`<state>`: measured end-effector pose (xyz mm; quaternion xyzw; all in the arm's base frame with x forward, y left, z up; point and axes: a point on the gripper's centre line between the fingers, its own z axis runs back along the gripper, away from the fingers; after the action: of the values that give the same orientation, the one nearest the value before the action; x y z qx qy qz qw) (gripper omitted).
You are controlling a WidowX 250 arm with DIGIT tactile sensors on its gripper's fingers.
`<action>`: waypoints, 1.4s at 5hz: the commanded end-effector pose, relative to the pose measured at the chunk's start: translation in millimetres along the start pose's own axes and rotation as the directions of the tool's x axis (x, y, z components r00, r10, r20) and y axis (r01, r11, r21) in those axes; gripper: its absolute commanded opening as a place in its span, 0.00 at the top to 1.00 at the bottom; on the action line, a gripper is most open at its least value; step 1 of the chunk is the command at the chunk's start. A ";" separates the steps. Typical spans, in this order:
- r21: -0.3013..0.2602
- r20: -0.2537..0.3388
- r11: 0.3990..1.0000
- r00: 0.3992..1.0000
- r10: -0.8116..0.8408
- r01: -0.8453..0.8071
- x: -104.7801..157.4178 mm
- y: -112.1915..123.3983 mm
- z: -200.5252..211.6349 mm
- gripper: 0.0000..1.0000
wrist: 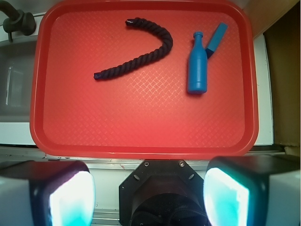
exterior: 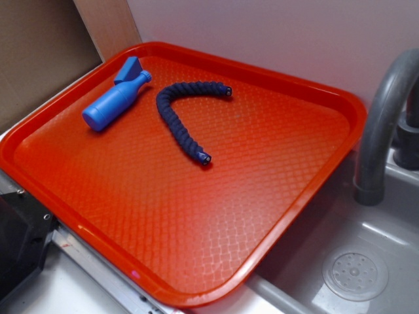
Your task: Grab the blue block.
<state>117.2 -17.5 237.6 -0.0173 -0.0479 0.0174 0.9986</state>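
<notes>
Wrist view: gripper [wrist: 149, 195] at the bottom edge of frame, its two fingers [wrist: 70, 197] set wide apart with nothing between them. It sits back over the near rim of the red tray [wrist: 141, 136], not yet above any object. The gripper does not show in the exterior view.

The blue block [wrist: 216, 38] lies far ahead of the gripper and off to its right, in the tray's far right corner area, well apart from the fingertips. Its long axis runs on a diagonal, slanting forward and rightward from the gripper's outlook. By judgement, the reach must go forward and right, with a wrist turn so the fingers close across the block's narrow width.

Complication: the block sits right against the neck of the blue bottle [wrist: 198, 66], touching or nearly so; which one cannot be told. The bottle lies on the gripper's side of the block and slightly left, so a careless descent could catch the bottle instead.

Block appearance: small, mid-blue, flat-faced, wedge-like, plain plastic. Much shorter than the bottle. In the exterior view it flares wider at its free end [exterior: 127, 68].

The dark rope [wrist: 136, 52] curves ahead and left, clear of the path.
</notes>
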 end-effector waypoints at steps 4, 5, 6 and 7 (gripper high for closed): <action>0.000 0.151 0.863 0.853 0.500 -0.506 37.8 32.6 -35.5 0.00; -0.042 0.212 0.753 0.730 0.649 -0.657 66.7 76.8 -62.1 0.00; -0.047 0.246 0.711 0.682 0.689 -0.702 91.5 102.5 -83.5 0.00; -0.029 0.264 0.699 0.669 0.695 -0.714 122.0 122.6 -113.1 0.00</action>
<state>243.2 92.3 113.5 0.0062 -0.1323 0.3937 0.9096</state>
